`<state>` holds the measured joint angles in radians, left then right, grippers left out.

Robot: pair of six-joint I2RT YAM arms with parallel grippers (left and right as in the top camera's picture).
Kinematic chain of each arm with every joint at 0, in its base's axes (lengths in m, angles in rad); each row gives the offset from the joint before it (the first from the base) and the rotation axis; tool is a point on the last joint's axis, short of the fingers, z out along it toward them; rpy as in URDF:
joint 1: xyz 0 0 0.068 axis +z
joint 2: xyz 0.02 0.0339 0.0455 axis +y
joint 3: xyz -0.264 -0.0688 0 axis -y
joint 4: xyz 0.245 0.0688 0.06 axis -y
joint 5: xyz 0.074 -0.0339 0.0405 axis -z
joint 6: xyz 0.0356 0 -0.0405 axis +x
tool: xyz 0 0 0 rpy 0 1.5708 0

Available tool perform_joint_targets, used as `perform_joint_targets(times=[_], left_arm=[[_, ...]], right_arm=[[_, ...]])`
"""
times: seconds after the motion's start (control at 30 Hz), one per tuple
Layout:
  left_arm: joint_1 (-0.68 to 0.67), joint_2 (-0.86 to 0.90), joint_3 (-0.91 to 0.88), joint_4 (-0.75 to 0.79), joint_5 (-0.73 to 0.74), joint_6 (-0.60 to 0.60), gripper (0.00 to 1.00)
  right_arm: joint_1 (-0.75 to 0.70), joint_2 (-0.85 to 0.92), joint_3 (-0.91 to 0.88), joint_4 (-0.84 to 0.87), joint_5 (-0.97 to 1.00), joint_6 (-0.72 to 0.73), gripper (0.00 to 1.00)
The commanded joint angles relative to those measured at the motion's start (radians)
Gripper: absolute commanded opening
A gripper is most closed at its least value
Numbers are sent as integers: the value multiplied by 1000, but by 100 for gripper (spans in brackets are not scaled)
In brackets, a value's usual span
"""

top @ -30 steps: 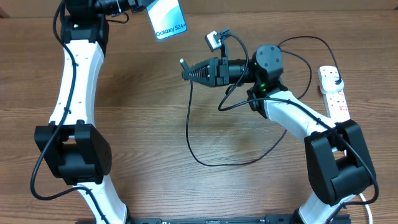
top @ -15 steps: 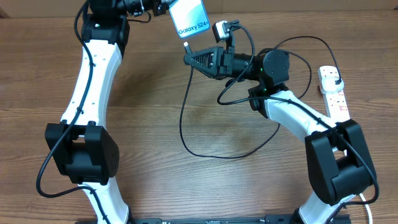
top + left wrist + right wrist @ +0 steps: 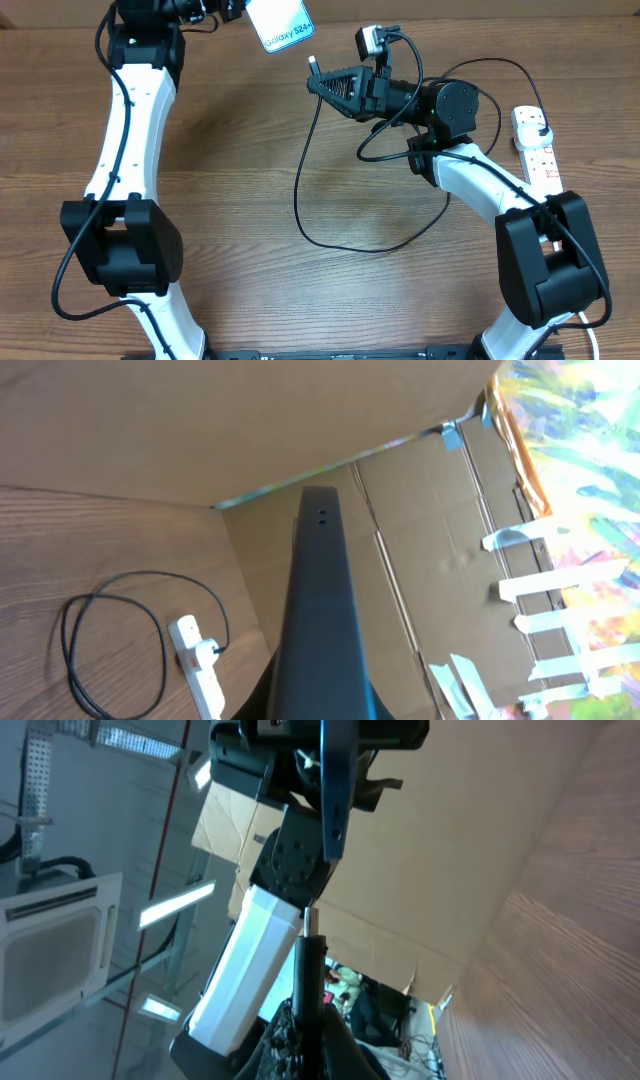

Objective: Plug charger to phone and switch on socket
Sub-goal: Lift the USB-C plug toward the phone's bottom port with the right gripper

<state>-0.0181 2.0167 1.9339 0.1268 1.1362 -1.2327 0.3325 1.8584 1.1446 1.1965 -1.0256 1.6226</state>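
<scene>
left gripper (image 3: 232,8) is clamped on the phone (image 3: 279,22). the phone is held off the worktop (image 3: 230,200) above its far edge, lit screen facing up. right gripper (image 3: 318,82) is closed on the charger (image 3: 299,195) just behind its connector tip (image 3: 313,64). the tip is near the phone's lower end but apart from it. the slack cable loops over the middle of the worktop and runs to the socket (image 3: 537,150) at the right edge, where the plug (image 3: 541,129) looks seated.

handling, as a judgement: the phone is slim, rigid and smooth-sided, so it is liable to twist under end pressure and is best gripped across its flat faces. the cable is limp — only the stiff tip can be steered, so hold close behind it.

views: the overhead view gives the gap between tip and phone. the right wrist view sights along the tip toward the phone's thin edge, showing alignment. the left wrist view shows the phone edge-on with the socket beyond. the switch position is unreadable in every view.
</scene>
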Motion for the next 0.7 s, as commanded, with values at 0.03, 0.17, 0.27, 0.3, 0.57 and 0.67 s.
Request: perform_joint_targets(times=[0.03,0.17,0.27,0.3,0.57,0.67], left_arm=[[-29,7,13,5,19,-20,4],[-39,7,13,5,21,-20,4],[-42,7,13,5,34,-20,4],[-42,7,13,4,40,-20,5],[-42,7,13,4,63,-11,4],[-48,7,13,4,65,-12,4]], right_arm=[[-3,1,14,11,39,10,4],[-3,1,14,11,38,13,4],[-3,1,14,11,39,14,4],[-3,1,14,11,41,20,4],[-3,1,14,28,56,28,4],[-3,1,14,29,57,31,4]])
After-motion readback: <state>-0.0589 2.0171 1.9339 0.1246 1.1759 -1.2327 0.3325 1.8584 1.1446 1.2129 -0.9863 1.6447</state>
